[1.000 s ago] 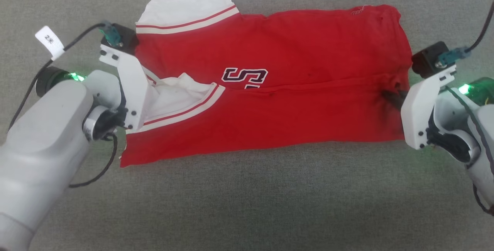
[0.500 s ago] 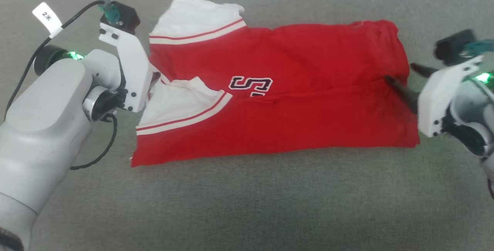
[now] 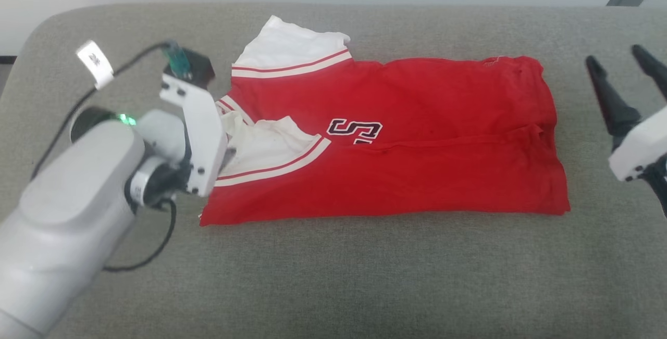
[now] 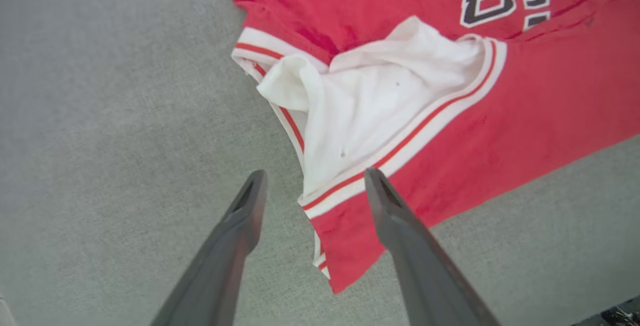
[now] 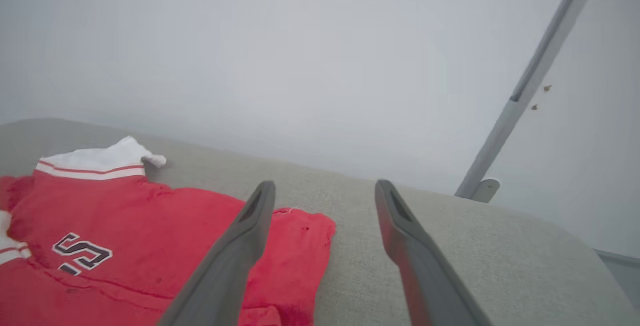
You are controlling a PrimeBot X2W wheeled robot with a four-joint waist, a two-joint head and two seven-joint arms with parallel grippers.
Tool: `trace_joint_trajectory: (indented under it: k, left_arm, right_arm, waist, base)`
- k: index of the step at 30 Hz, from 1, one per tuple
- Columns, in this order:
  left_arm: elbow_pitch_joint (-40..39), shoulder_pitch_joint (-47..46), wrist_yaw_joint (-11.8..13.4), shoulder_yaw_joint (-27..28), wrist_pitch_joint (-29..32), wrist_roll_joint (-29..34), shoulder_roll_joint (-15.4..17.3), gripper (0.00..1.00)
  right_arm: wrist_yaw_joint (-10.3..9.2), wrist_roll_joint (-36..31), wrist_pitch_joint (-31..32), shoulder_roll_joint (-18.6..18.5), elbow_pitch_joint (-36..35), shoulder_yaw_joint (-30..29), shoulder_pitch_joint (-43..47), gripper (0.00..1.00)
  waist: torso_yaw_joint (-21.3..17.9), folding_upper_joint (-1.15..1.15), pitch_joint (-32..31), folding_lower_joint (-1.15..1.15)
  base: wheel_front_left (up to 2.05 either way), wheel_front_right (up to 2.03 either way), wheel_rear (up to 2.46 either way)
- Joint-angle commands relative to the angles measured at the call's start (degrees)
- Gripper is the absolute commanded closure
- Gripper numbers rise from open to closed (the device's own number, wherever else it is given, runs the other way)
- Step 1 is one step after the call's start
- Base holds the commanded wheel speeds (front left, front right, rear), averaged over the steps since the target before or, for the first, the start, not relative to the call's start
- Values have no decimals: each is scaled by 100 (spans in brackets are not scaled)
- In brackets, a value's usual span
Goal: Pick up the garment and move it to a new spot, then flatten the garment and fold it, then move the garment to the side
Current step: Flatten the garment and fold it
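Observation:
The garment (image 3: 417, 146), red with white sleeves, lies folded lengthwise on the grey padded surface, part of its black-and-white print showing. In the left wrist view my left gripper (image 4: 312, 178) stands open over the garment's (image 4: 500, 115) left end. One fingertip is over the grey surface and the other over the striped sleeve trim, with nothing pinched. My right gripper (image 3: 614, 55) is open and raised, off the garment's right edge with its fingers pointing away. The right wrist view has the right gripper (image 5: 324, 186) open and empty to the right of the garment.
The grey padded surface (image 3: 333, 276) has rounded far corners and bare room in front of the garment. A pale wall lies behind it, with a slanted grey pole (image 5: 530, 85) at the far right. A black cable with a white tag (image 3: 94, 63) loops over my left wrist.
Both grippers have opened and let go of the garment. The right one has lifted away to the right. The head camera has tilted up, bringing the far edge into view.

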Motion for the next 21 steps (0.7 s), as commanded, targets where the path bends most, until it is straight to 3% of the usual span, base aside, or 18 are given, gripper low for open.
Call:
trace_joint_trajectory:
  k: [1,5,12,21]
  left_arm:
    - [-160,201,164,1,140,-108,64,0]
    - [-482,497,470,-9,414,-236,240,0]
    - [-592,871,927,107,610,-486,393,0]
    - [73,1147,1072,369,463,-882,248,0]
  right_arm:
    - [0,-212,18,173,-282,-308,252,0]
    - [0,-615,208,539,-978,-965,705,0]
    - [0,-935,609,1114,-1860,-1563,1269,0]
    - [0,-940,990,1338,-2177,-1648,1470,0]
  waist:
    - [-35,0,-7,0]
    - [-146,0,40,0]
    - [-379,0,179,0]
    - [-586,0,281,0]
  base:
    - [0,0,0]
    - [0,0,0]
    - [0,0,0]
    - [0,0,0]
